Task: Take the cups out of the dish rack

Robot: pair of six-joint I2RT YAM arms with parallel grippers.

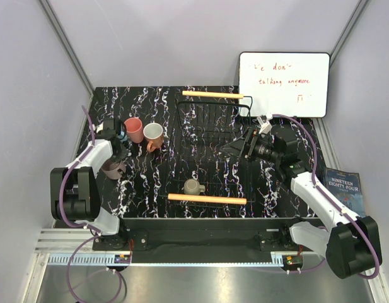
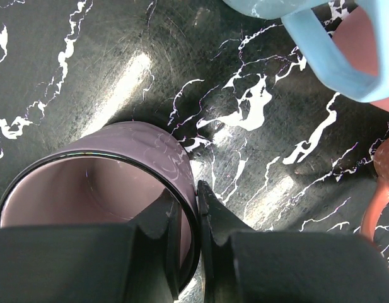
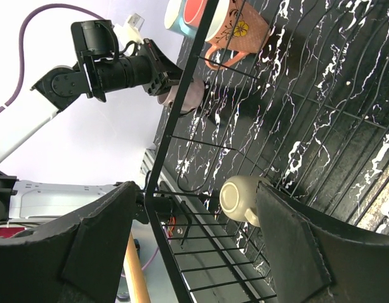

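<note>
My left gripper [image 1: 116, 156] is shut on the wall of the mauve cup [image 1: 111, 169], one finger inside and one outside; the cup [image 2: 87, 189] is upright at table level, left of the dish rack [image 1: 213, 126]. The pink cup [image 1: 133, 129] and the terracotta cup [image 1: 153, 135] stand on the table beside it. The light blue cup [image 2: 333, 57] is close by, mostly hidden under my left arm in the top view. The olive-grey cup [image 1: 194, 187] lies in the rack by the near wooden handle [image 1: 207, 199]. My right gripper [image 1: 237, 149] is open and empty above the rack, with the olive-grey cup [image 3: 238, 197] between its fingers' lines.
A white whiteboard [image 1: 282, 85] leans at the back right. A blue book [image 1: 345, 189] lies off the table's right edge. The rack's far wooden handle [image 1: 213, 95] is at the back. Grey walls close in on both sides.
</note>
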